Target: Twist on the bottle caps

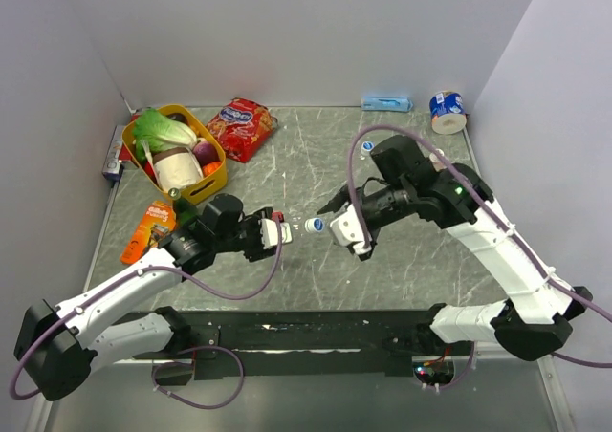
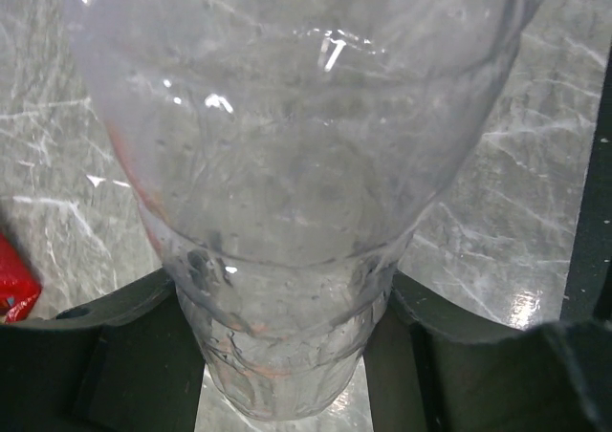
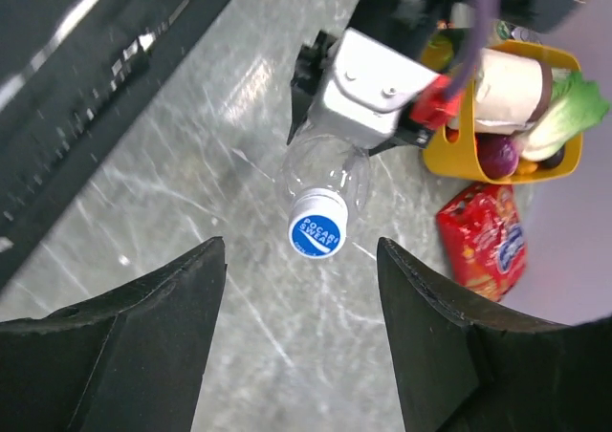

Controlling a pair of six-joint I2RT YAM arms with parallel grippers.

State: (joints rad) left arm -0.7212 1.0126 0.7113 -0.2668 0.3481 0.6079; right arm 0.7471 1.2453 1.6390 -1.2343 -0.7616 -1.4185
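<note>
The left gripper (image 1: 275, 232) is clamped round a clear bottle (image 3: 325, 167), holding it sideways above the table (image 1: 306, 164) — its blue cap (image 3: 317, 224) sits on the mouth, facing the right gripper (image 1: 346, 229). That one's jaws stand apart (touching nothing) — the cap just before them. Another capped bottle stands farther back.

cap (image 3: 317, 224) on bottle (image 3: 330, 164), basket (image 1: 216, 180) behind, left

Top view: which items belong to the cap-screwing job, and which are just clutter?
Job: clear bottle in the left gripper, blue cap on it, open right gripper, other capped bottle.
Clutter: yellow basket, red packet, orange packet, paper towel roll, blue pack.
</note>
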